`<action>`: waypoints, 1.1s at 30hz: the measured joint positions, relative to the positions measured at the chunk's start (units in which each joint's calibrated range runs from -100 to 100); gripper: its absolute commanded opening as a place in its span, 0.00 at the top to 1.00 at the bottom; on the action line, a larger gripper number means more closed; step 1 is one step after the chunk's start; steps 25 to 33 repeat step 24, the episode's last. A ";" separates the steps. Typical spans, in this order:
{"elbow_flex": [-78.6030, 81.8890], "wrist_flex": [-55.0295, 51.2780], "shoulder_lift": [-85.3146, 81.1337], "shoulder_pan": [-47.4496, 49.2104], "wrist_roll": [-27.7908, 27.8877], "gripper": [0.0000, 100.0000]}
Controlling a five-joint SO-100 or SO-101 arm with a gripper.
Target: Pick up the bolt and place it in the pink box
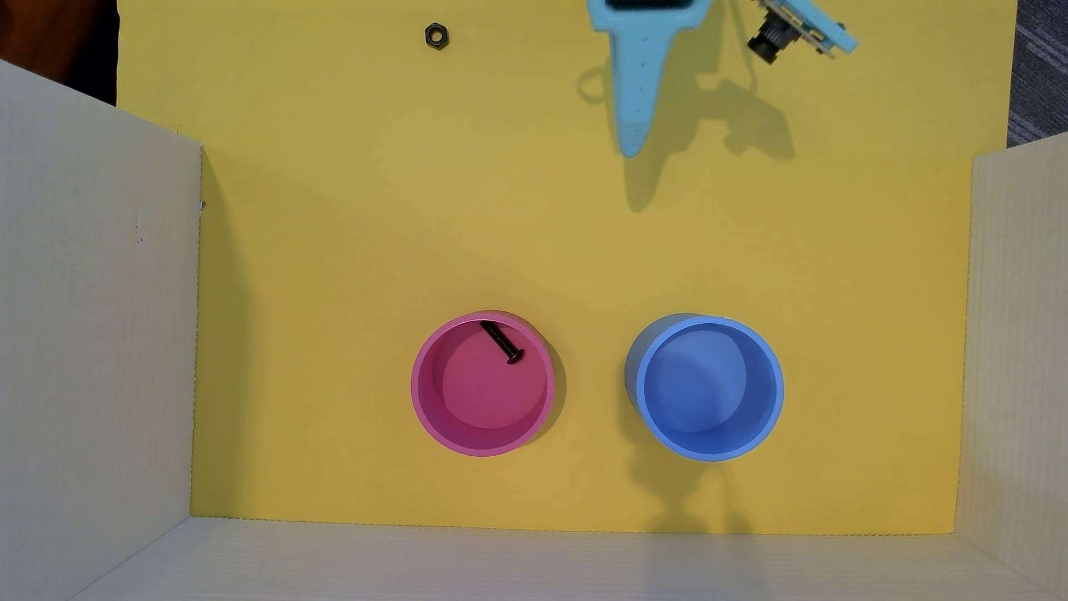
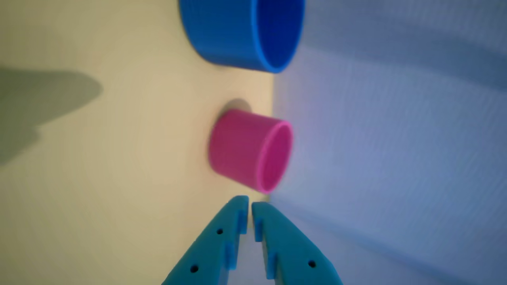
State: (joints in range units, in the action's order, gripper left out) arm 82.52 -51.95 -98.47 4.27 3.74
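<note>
Small black metal bolt [image 1: 502,342] with rounded head and threaded shaft: lying inside the round pink plastic box [image 1: 425,404], slanted across the upper part of the flat bottom as the overhead view shows it, thread end close to the inner wall, head toward the middle. Not visible in the wrist view, where the pink box [image 2: 241,148] shows mostly its outer side.

Judged from this: placing already done, bolt delivered. Nothing left of the task proper except, perhaps, parking the arm.

Just beside the pink box, to its right in the overhead view and apart from it: a round blue plastic cup [image 1: 774,399], empty. Both standing on a yellow sheet [image 1: 347,231] walled by pale corrugated board [image 1: 92,347] on three sides. Near the top edge, well apart from the cups: a black hexagonal nut [image 1: 437,36], untouched.

Pale turquoise two-finger plastic gripper [image 2: 249,205]: in the wrist view, fingertips nearly together, only a thin slit between them, nothing in that slit. Empty, touching nothing. In the overhead view, gripper [image 1: 631,147] hanging at the top of the scene, well apart from both cups, pointed tip above the yellow sheet with its shadow below.
</note>
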 measured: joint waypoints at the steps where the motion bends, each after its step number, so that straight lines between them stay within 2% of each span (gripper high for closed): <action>1: 0.36 -1.46 0.25 0.07 -0.88 0.98; 6: 4.59 -8.05 0.25 -0.07 -5.62 0.98; 11: 12.70 -9.42 0.25 -0.07 -7.52 0.99; 33: 13.15 -9.51 0.25 -0.07 -7.91 0.99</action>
